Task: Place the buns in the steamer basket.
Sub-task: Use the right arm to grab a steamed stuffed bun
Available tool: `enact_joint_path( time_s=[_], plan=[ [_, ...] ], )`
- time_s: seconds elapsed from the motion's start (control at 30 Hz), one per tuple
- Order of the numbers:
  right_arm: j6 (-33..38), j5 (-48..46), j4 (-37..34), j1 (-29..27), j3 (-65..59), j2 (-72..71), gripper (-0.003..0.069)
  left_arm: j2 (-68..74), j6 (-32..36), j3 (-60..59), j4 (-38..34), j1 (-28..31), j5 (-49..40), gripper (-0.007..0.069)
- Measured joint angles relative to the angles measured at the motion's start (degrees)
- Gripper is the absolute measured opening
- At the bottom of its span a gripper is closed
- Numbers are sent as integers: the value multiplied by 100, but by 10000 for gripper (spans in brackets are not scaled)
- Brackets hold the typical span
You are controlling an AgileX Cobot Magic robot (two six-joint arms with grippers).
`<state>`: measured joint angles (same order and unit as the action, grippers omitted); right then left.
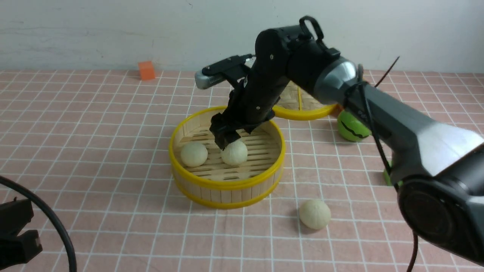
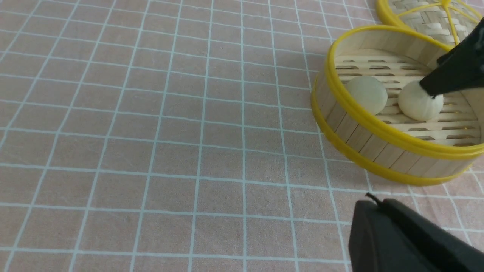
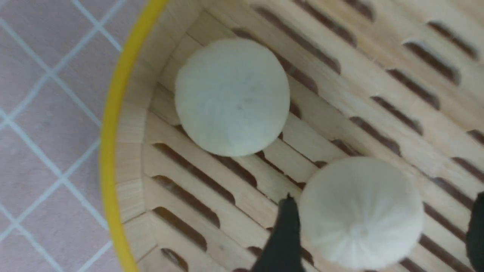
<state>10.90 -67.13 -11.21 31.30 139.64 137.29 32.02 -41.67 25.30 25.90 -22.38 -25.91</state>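
the right gripper (image 1: 224, 142) reaches down into the basket (image 1: 227, 186) with its jaws apart, one finger (image 3: 283, 245) just beside the middle bun (image 1: 234, 152) and the other clear of it. nothing is gripped. that bun rests on the slats, near the left bun (image 1: 194, 154) but not touching it. the third bun (image 1: 315, 214) lies out on the cloth (image 1: 94, 151), in front of the basket and to its right. the left gripper (image 1: 17, 235) sits closed and idle at the near left edge.

the buns look light and soft (dough-like, faintly pleated). a hard squeeze would probably dent them, and being round they are apt to roll. the best hold is likely from above, across the widest part, with a gentle pinch.

much is hard to read. the arm hides the basket's far wall and most of the lid (image 1: 302, 111), and the green ball (image 1: 351, 127) is half covered. the left gripper is cut off by the frame — its tips cannot be made out. whether the near finger actually touches the bun is unclear.
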Motion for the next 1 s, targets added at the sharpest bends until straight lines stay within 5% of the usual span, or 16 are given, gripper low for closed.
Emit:
enact_joint_path(
  time_s=[0.23, 0.5, 0.63, 0.8, 1.0],
  plan=[
    [-229, -364, 74, -304, -526, -1557, 635, 0, 0, 0, -170, 0, -496, -13],
    [-567, -364, 674, -420, -3551, -2486, 524, -351, 0, 0, -200, 0, -491, -13],
    [-705, 239, 729, -406, -5056, -2460, 514, -650, 0, 0, -193, 0, -446, -13],
    [-755, 937, 729, -401, -5466, -2460, 501, -679, 0, 0, -170, 0, -279, -13],
    [-792, 1163, 729, -399, -5482, -2221, 350, -679, 0, 0, -170, 0, -182, -11]
  ],
)
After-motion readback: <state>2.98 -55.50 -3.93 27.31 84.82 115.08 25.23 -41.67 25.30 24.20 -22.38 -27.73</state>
